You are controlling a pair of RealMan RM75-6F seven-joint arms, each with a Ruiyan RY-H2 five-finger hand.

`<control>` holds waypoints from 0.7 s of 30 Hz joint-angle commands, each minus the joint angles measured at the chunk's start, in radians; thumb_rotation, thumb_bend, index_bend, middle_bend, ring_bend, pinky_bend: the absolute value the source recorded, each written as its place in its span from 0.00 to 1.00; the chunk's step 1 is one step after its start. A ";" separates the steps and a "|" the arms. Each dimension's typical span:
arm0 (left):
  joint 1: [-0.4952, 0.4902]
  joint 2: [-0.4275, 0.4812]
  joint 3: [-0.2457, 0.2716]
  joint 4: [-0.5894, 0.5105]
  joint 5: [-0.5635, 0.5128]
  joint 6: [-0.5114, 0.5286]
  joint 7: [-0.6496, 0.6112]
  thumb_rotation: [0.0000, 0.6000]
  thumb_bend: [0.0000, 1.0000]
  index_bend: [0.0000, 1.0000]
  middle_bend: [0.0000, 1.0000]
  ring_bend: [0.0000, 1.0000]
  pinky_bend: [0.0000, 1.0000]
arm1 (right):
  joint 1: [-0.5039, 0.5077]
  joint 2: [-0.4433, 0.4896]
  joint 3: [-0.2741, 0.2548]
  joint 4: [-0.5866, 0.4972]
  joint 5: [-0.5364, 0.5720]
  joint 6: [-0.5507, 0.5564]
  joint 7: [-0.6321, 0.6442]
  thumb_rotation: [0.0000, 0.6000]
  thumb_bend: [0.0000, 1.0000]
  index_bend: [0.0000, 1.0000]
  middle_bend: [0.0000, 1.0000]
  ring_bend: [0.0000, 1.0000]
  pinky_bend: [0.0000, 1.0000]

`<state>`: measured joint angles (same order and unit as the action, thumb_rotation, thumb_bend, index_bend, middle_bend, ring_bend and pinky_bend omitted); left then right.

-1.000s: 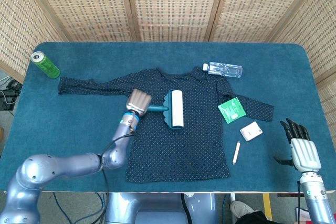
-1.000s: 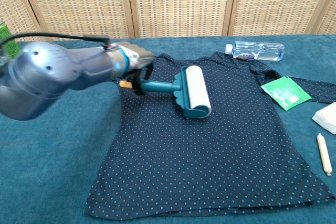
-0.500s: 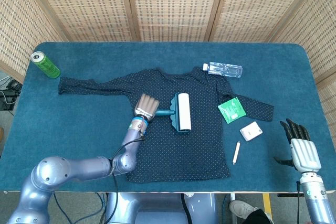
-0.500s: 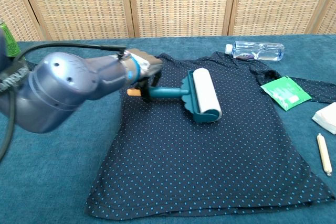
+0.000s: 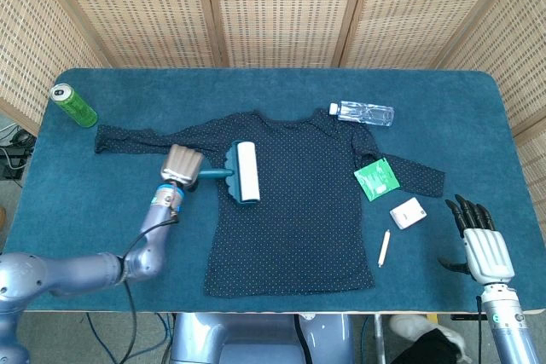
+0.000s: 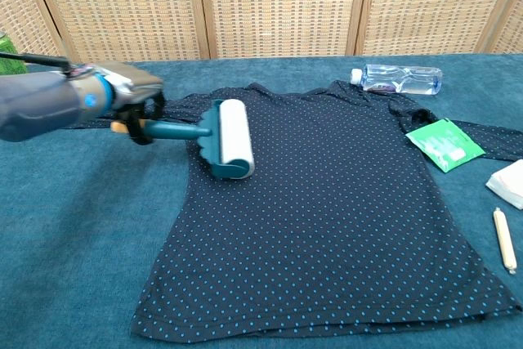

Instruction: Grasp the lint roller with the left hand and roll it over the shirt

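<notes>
A dark dotted shirt (image 5: 299,202) (image 6: 343,218) lies flat on the blue table. The lint roller (image 5: 242,171) (image 6: 224,138) has a teal handle and a white roll, and the roll rests on the shirt's left chest area near the sleeve. My left hand (image 5: 181,165) (image 6: 131,102) grips the handle, just off the shirt's left edge. My right hand (image 5: 476,236) hangs at the table's front right corner, fingers spread, holding nothing.
A green can (image 5: 73,105) stands at the back left. A water bottle (image 5: 364,112) (image 6: 399,79) lies behind the shirt. A green packet (image 5: 376,178) (image 6: 446,144), a white block (image 5: 408,212) and a small stick (image 5: 384,247) (image 6: 504,239) lie right of the shirt.
My left hand swept the roller first right, then back left across the shirt, from mid chest to the left side. The right hand shifted slightly.
</notes>
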<state>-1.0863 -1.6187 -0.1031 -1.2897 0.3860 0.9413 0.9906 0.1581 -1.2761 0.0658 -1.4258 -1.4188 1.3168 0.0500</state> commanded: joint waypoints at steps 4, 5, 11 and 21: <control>0.038 0.048 0.021 -0.011 0.041 -0.026 -0.060 1.00 0.74 0.91 0.81 0.71 0.72 | -0.001 -0.001 -0.005 -0.009 -0.010 0.008 -0.011 1.00 0.06 0.00 0.00 0.00 0.00; 0.040 0.051 0.021 -0.010 0.046 -0.030 -0.066 1.00 0.74 0.91 0.81 0.71 0.72 | -0.001 -0.001 -0.005 -0.009 -0.011 0.009 -0.012 1.00 0.06 0.00 0.00 0.00 0.00; 0.039 0.051 0.018 0.000 0.057 -0.048 -0.080 1.00 0.74 0.91 0.81 0.71 0.72 | -0.001 -0.002 -0.007 -0.010 -0.012 0.009 -0.015 1.00 0.06 0.00 0.00 0.00 0.00; -0.026 -0.023 -0.005 0.040 0.017 -0.074 -0.028 1.00 0.74 0.91 0.81 0.71 0.72 | 0.001 -0.003 -0.002 0.003 0.002 -0.003 -0.005 1.00 0.05 0.00 0.00 0.00 0.00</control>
<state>-1.0987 -1.6268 -0.1019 -1.2589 0.4153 0.8714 0.9493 0.1585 -1.2788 0.0629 -1.4236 -1.4175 1.3142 0.0444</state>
